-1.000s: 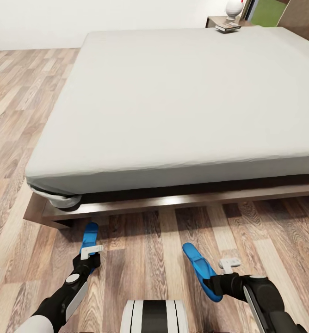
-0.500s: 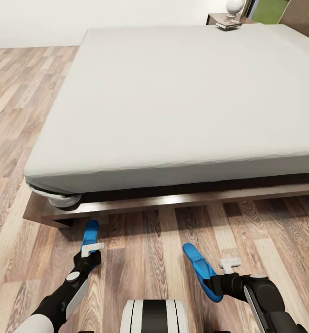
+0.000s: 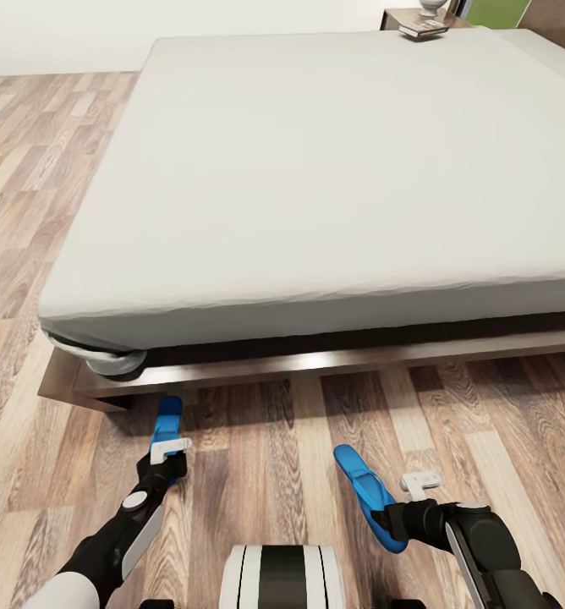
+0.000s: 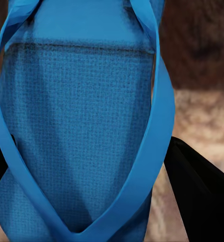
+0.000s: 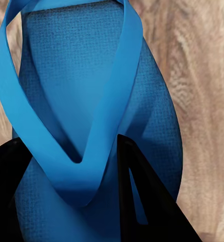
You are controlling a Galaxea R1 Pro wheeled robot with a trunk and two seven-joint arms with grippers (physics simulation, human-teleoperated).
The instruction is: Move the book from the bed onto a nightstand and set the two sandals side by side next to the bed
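Observation:
I hold two blue sandals just above the wood floor in front of the bed (image 3: pixel 316 169). My left gripper (image 3: pixel 166 458) is shut on the left sandal (image 3: pixel 166 420), whose heel points at the dark bed frame (image 3: pixel 232 368). My right gripper (image 3: pixel 384 518) is shut on the right sandal (image 3: pixel 360 484), which tilts to the left. Up close, the left sandal (image 4: pixel 76 126) and right sandal (image 5: pixel 91 101) show their straps between black fingers (image 5: pixel 142 201). Far off, a small flat book (image 3: pixel 424 30) lies on the far edge of the bed; its cover is too small to read.
The mattress top is bare but for the book. A white lamp base (image 3: pixel 433 7) stands on the nightstand behind the book. A bunched sheet corner (image 3: pixel 109 362) hangs at the bed's near left corner. Wood floor (image 3: pixel 266 440) stretches between the sandals and to the bed's left.
The view has shifted, with the bed looming slightly larger and the nightstand higher in the picture. The left gripper and its sandal have edged toward the bed frame. The right arm holds still.

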